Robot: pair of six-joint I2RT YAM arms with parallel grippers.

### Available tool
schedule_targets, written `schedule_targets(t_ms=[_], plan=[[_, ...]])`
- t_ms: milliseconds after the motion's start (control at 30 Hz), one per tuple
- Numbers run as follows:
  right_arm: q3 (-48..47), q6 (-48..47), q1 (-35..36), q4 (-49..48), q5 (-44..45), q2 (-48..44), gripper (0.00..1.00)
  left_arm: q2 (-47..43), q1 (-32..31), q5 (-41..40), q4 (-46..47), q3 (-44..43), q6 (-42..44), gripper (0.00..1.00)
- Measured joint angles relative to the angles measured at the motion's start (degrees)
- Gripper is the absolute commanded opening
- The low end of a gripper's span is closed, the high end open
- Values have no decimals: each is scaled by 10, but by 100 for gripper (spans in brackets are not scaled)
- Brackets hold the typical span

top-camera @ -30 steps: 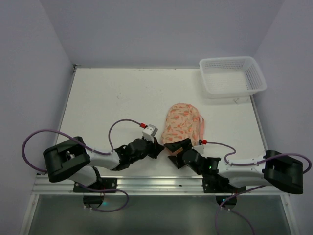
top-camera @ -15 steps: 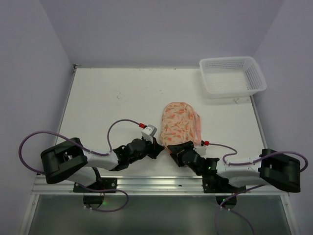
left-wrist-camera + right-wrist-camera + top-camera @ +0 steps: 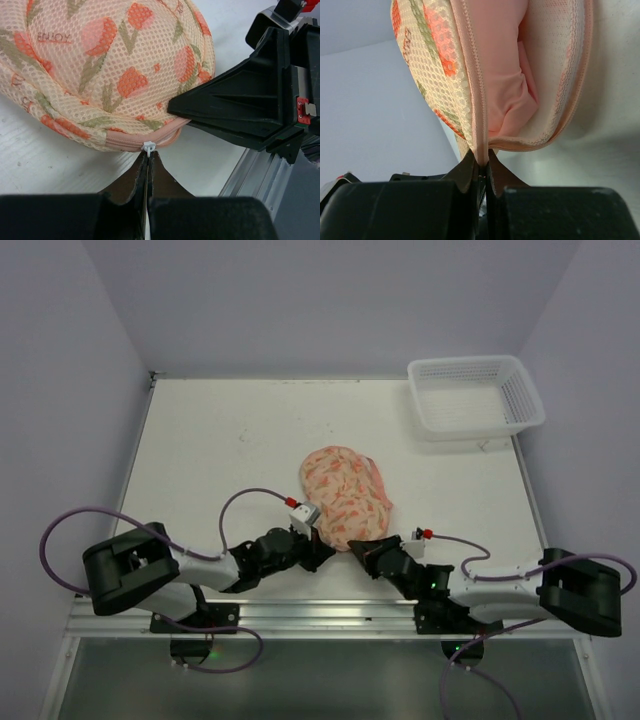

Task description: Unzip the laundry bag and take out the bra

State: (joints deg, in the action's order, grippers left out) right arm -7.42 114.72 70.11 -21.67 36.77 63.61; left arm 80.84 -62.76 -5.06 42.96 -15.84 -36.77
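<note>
The laundry bag [image 3: 343, 494], peach mesh with orange print, lies near the table's front middle. My left gripper [image 3: 319, 551] is at its near left edge, shut on the small white zip pull [image 3: 148, 146] below the pink zip trim [image 3: 125, 142]. My right gripper [image 3: 366, 549] is at the near right edge, shut on the bag's pink zip edge [image 3: 481, 145]. In the right wrist view the bag [image 3: 427, 55] gapes open, and the plain pale pink bra [image 3: 504, 75] shows inside it. The right gripper's black body [image 3: 240, 107] shows close by in the left wrist view.
A white plastic lattice basket [image 3: 476, 396] stands at the back right corner of the table [image 3: 220, 440]. The table's metal front rail [image 3: 330, 612] runs just in front of both grippers. Purple cables loop off both arms.
My right gripper has shut on the bag's zip edge. The bag has swung and slid to the left, and my left gripper has shifted a little nearer the front edge.
</note>
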Motion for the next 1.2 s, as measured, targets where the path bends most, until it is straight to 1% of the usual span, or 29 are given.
schedule_targets(t_ms=[133,333,533,667,767,1100,1200], plan=[[19,-6,0,16,1,-53,0,-7,0,2,3,1,3,0],[39,-43,-10,35,-3,-145,0,-25,0,-3,1,3,5,0],[41,-80,-14,99,-3,-259,0,-43,5,-9,-9,3,4,0],[42,-99,-14,144,-3,-317,0,-55,6,-7,-26,-7,4,0],[42,-107,-14,160,-3,-337,0,-63,9,-6,-47,-19,4,0],[42,-109,-16,183,-2,-338,0,-62,20,-10,-128,-57,-12,0],[42,-114,-17,184,0,-344,0,-62,20,-9,-135,-62,-13,1]])
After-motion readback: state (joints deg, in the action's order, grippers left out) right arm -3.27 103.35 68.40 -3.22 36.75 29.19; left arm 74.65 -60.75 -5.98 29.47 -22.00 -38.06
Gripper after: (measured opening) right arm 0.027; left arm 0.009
